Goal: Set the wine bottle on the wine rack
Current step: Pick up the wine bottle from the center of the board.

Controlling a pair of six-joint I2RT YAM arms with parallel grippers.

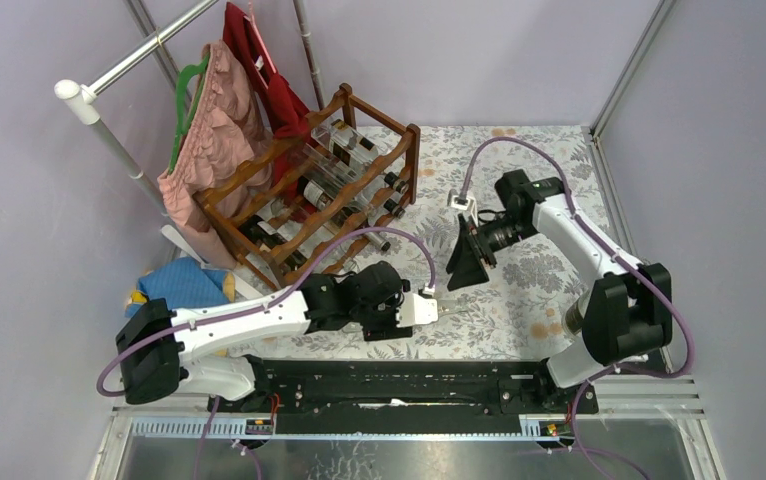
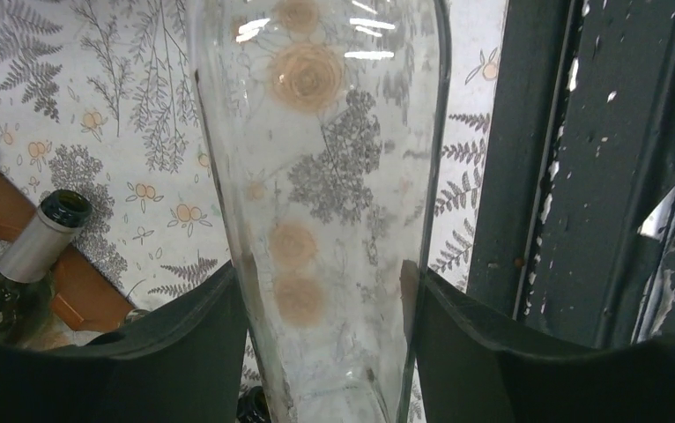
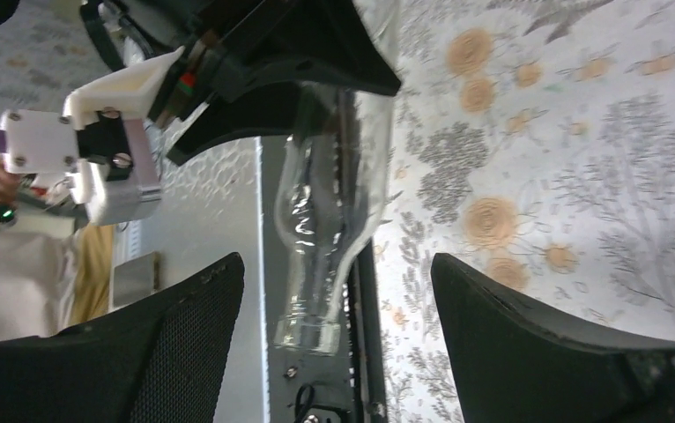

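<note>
My left gripper is shut on a clear glass wine bottle, its dark fingers pressed on both sides of the glass. In the top view the left gripper is low over the flowered tablecloth, in front of the dark reddish-brown wine rack, which holds several bottles. The right wrist view shows the clear bottle with its neck pointing along the table's near edge, and the left gripper holding its body. My right gripper is open and empty, a short way from the neck; it also shows in the top view.
A black mounting rail runs along the near edge. A garment rail with pink clothes and red clothes stands left of the rack, and a blue cloth lies below it. A racked dark bottle's neck is near the left fingers.
</note>
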